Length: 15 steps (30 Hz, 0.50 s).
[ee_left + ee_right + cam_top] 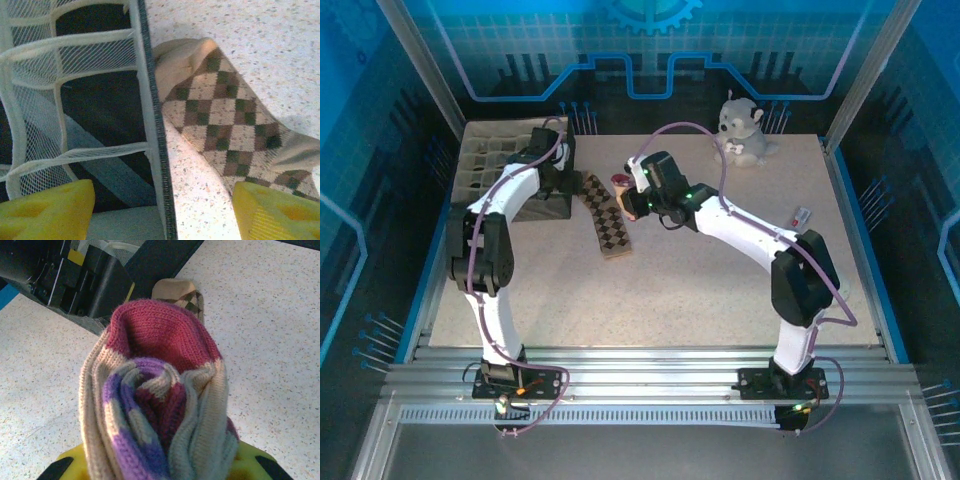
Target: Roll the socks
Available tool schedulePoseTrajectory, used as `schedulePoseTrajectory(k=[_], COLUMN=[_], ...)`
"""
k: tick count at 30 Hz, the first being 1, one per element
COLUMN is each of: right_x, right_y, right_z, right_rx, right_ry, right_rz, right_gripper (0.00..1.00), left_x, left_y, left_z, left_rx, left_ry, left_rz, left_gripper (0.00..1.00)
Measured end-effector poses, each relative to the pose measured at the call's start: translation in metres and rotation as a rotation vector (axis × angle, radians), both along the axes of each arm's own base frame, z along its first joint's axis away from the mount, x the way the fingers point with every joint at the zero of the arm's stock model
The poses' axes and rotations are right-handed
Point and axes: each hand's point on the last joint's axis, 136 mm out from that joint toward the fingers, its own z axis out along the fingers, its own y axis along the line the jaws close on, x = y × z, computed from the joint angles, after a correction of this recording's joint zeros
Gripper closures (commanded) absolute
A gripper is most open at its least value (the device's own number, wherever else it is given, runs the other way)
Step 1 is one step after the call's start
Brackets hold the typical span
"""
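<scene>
1. Yellow fingertips [45, 210] of the left gripper [165, 215] stand wide apart with nothing pinched. One is over the mesh organizer [75, 60], the other over the argyle sock [220, 120].
2. The right gripper [160, 467] is clamped on the striped sock [155, 390], which is bunched into thick folds, its red end uppermost in the wrist view.
3. The argyle sock lies flat on the speckled table [700, 290], its tan end touching the organizer's dark edge.
4. From above, the held striped sock hangs just beside the argyle sock's far end.
5. A grey plush toy [740, 130] sits at the table's far edge, well apart.
</scene>
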Motion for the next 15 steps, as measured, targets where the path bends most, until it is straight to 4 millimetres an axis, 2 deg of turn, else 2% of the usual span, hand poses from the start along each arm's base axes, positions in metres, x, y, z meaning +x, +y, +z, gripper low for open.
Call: schedulePoseTrajectory(k=[4, 6, 9, 15], right_x=[0.001, 0.002, 0.002, -0.004], right_y=[-0.001, -0.002, -0.003, -0.009], right_z=[-0.001, -0.001, -0.002, -0.011], right_rx=[-0.001, -0.001, 0.001, -0.009], right_ry=[0.002, 0.002, 0.005, 0.027], right_rz=[-0.004, -0.005, -0.01, -0.021], right_gripper=[1.0, 1.0, 1.0, 1.0], left_x=[-0.001, -0.007, -0.017, -0.019], left_y=[0.0, -0.002, -0.003, 0.004], left_z=[-0.002, -0.011, -0.026, -0.023], left_rx=[0.001, 0.003, 0.021, 0.062], left_ry=[0.006, 0.026, 0.061, 0.053], left_rz=[0.004, 0.001, 0.014, 0.045], left_gripper=[0.5, 0.58, 0.74, 0.95])
